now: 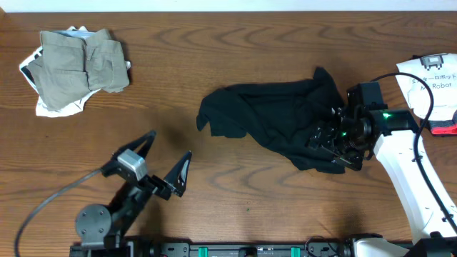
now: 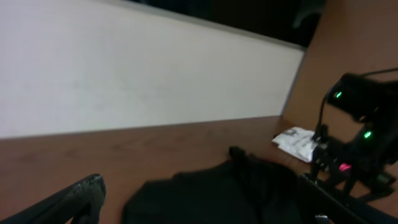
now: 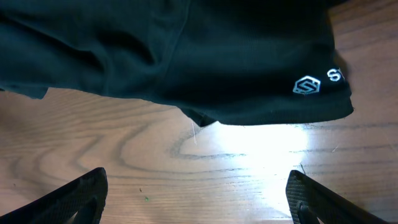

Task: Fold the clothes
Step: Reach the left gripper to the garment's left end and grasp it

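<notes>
A crumpled black shirt (image 1: 275, 118) lies right of the table's middle; it also shows in the left wrist view (image 2: 224, 196) and in the right wrist view (image 3: 186, 56), where a small white logo (image 3: 306, 85) sits near its hem. My right gripper (image 1: 335, 148) hangs over the shirt's right edge; its fingers (image 3: 196, 196) are wide open above bare wood just off the hem, holding nothing. My left gripper (image 1: 169, 155) is open and empty at the front left, apart from the shirt. A khaki-grey garment (image 1: 82, 61) lies folded on a white printed one (image 1: 43, 107) at the far left.
White printed paper (image 1: 432, 78) and a red object (image 1: 444, 128) lie at the right edge, behind the right arm. A black cable (image 1: 43, 207) runs from the left arm's base at the front left.
</notes>
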Action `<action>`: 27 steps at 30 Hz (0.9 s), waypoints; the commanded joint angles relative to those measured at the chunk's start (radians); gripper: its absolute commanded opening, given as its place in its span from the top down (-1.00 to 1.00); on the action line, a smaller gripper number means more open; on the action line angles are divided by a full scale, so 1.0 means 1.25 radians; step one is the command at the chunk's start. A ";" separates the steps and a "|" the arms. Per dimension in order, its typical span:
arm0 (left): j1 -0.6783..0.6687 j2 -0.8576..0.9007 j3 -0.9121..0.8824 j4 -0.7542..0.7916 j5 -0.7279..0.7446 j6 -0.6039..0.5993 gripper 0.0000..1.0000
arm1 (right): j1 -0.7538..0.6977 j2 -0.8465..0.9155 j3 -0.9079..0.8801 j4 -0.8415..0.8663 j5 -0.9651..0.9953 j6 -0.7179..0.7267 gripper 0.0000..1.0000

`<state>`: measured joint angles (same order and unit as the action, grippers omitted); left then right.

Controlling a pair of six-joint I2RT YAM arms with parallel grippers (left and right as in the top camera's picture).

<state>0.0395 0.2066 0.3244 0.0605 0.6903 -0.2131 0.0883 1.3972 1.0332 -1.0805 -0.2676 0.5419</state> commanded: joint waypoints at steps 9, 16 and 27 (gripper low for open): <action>0.000 0.186 0.149 -0.014 0.064 -0.124 -0.96 | 0.004 0.000 0.000 0.005 -0.005 0.009 -0.86; -0.064 0.425 0.399 -0.474 -0.163 -0.013 -0.96 | 0.004 0.000 0.000 0.034 -0.009 0.015 -0.86; -0.154 0.672 0.463 -0.499 -0.007 -0.089 -0.96 | 0.004 0.000 0.000 0.026 -0.011 0.021 -0.88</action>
<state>-0.1467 1.0004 0.8852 -0.5655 0.6365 -0.2783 0.0883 1.3972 1.0328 -1.0466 -0.2741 0.5529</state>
